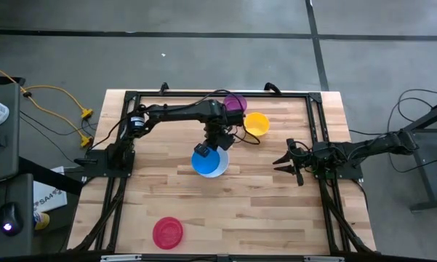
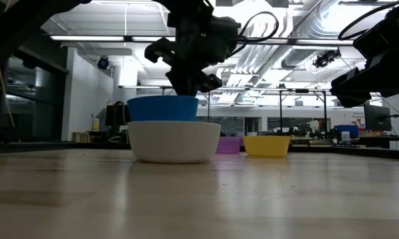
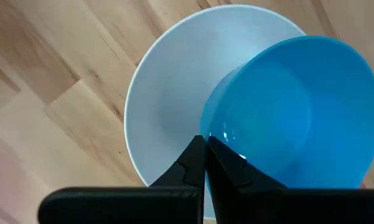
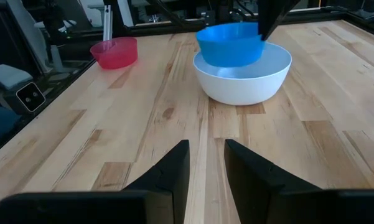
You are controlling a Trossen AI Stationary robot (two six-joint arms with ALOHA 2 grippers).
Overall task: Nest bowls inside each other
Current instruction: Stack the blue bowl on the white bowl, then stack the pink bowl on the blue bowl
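Left gripper (image 3: 205, 163) is pinching the rim of the small round blue plastic bowl (image 1: 202, 158), fingers closed tight on the wall, one inside and one outside, as the left wrist view shows. It is holding that bowl partly down in the large round white plastic bowl (image 1: 218, 166), toward the white bowl's left side in the high view. In the low view the blue bowl's upper part is standing above the white rim, roughly level; whether its base is touching the white bowl's bottom cannot be told. White bowl is sitting on the pale wooden plank table (image 1: 262, 211), about mid-table. Left arm is reaching across from its mount at the table's left edge. Right gripper (image 1: 284, 161) is waiting near the table's right edge, low over the wood, fingers (image 4: 174, 163) standing apart and holding nothing, pointing toward the two stacked bowls. Small round purple plastic bowl (image 1: 236, 102) is sitting at the far side of the table, partly hidden under the left arm. Small round yellow plastic bowl (image 1: 257, 124) is sitting just right of it and a little nearer, close beside it; whether the two are touching cannot be told. Small round red plastic bowl (image 1: 167, 233) is sitting alone at the near left of the table, well apart from the others.
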